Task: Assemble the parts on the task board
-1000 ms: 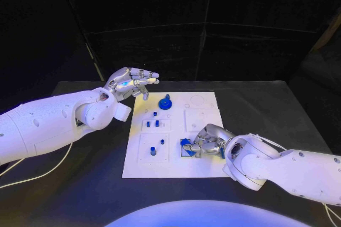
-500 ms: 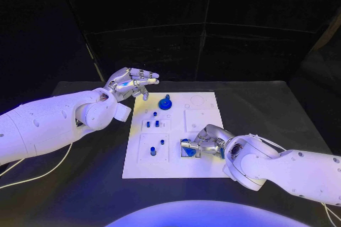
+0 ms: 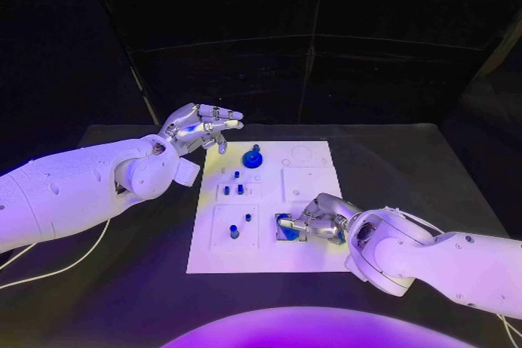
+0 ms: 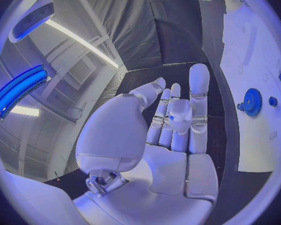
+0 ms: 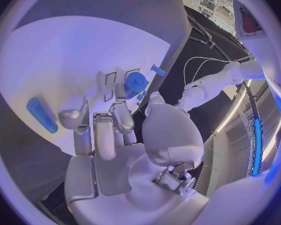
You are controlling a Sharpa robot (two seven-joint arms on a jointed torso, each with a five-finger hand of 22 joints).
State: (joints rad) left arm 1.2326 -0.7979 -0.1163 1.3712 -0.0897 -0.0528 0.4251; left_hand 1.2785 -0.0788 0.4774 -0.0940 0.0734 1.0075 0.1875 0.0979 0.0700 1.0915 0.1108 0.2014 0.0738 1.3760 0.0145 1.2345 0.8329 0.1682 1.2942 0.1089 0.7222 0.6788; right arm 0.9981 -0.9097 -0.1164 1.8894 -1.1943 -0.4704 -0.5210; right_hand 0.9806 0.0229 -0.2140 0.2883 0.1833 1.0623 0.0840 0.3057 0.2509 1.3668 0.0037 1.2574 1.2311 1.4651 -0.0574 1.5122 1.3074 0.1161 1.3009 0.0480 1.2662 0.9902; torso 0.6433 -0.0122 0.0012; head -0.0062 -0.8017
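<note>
Your right hand (image 3: 313,222) is held above the white task board (image 3: 265,259), fingers curled around a small blue part (image 3: 285,227) near its right side. Your left hand (image 3: 199,127) hovers empty, fingers apart, beyond the board's far-left corner. A tilted part could jam in its slot.

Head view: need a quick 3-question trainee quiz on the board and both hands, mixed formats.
1. True or false: the left hand is holding a blue part.
2. Which hand works at the near right area of the white board? A) left B) right C) both
3. Fill in: the blue gear sits at the board's ___ end, seen from the robot.

Key:
1. False; it hangs past the board's far left corner, fingers apart, holding nothing.
2. B; the right hand has its fingers at a blue part there.
3. Far.
</note>
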